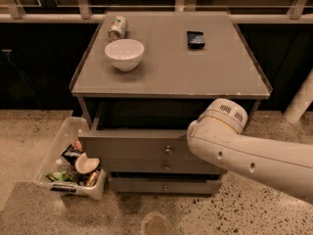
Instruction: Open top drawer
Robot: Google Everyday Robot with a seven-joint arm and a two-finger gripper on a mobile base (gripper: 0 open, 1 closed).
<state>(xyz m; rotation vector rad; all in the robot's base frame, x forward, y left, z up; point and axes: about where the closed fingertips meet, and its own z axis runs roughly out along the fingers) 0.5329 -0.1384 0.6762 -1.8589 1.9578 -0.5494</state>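
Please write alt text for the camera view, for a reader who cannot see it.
A white robot arm reaches across a grey cabinet's top drawer, pulled slightly out; the claw is hidden behind the arm. On the cabinet top are a white bowl, a can on its side and a dark packet.

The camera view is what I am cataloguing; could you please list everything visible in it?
grey square cabinet: one, grey, centre.
white round bowl: one, white, cabinet top, left.
metal drink can: one, silvery, on its side behind the bowl.
dark flat packet: one, blue-black, cabinet top, back right.
top drawer: one, grey, round knob, pulled partly out.
slimmer drawers: two, grey, beneath it.
clear plastic bin: one, holding rubbish, on floor left of cabinet.
speckled floor: one, beige.
white robot arm: one, white, reaching from right across the drawer front.
gripper: one, hidden behind the arm at the drawer front.
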